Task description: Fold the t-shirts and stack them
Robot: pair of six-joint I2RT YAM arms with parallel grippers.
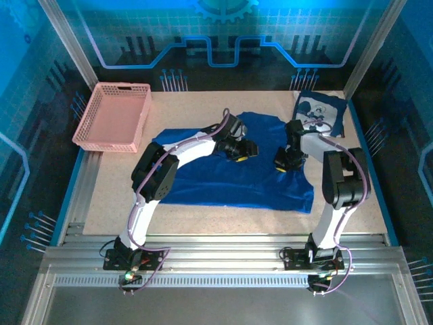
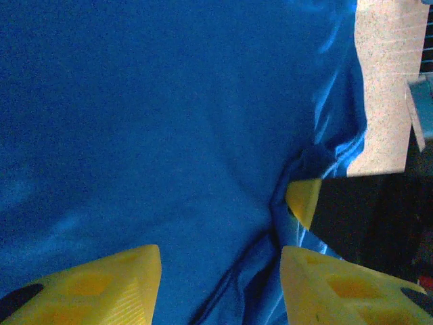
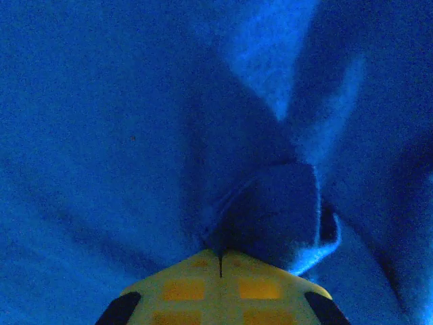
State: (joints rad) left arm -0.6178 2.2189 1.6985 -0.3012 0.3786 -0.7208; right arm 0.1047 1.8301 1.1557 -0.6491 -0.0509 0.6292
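Pinching a fold of the spread t-shirt (image 1: pixel 223 183) at the middle of the worktop (image 1: pixel 115 183), the right fingers (image 3: pixel 183 288) sat pressed together — the left fingers (image 2: pixel 101 284) hovered spread just to their left. A second, folded t-shirt (image 1: pixel 321 112) lay at the far right corner.

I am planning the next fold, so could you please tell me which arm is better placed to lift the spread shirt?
Right, probably: the right gripper is shut on a pinched fold of the shirt, so it could lift at once. The left gripper is open above the cloth, clamping nothing.
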